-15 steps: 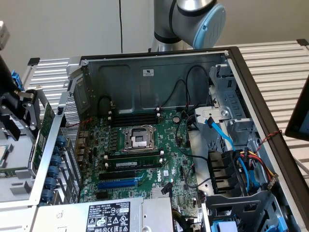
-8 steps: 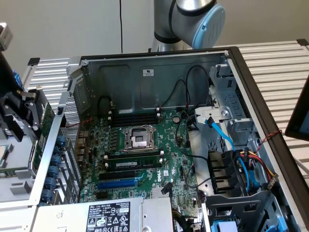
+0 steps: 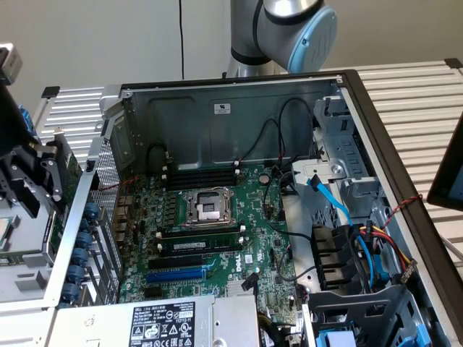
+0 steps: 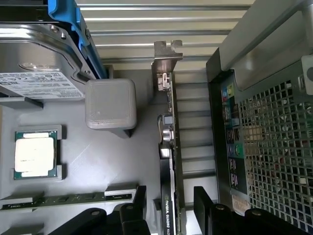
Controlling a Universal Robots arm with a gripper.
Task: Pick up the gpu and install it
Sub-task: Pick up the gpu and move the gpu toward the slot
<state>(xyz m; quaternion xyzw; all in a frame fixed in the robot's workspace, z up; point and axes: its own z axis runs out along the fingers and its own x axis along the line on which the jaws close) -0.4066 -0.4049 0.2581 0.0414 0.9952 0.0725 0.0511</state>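
Wrist view: my gripper (image 4: 171, 213) hangs with jaws wide over the gpu (image 4: 167, 147). The card stands on edge just outside the computer case (image 4: 274, 147), its long axis running alongside the case wall and between my fingers.

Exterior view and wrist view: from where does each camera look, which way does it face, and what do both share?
Exterior view: sits high, looks down into the open computer case at the motherboard; the arm shows behind it, the end effector at the exterior view's left.
Wrist view: on the wrist, looks along the open end effector at the gpu standing on edge between its fingers.
Shared: the end effector and the case's perforated wall.
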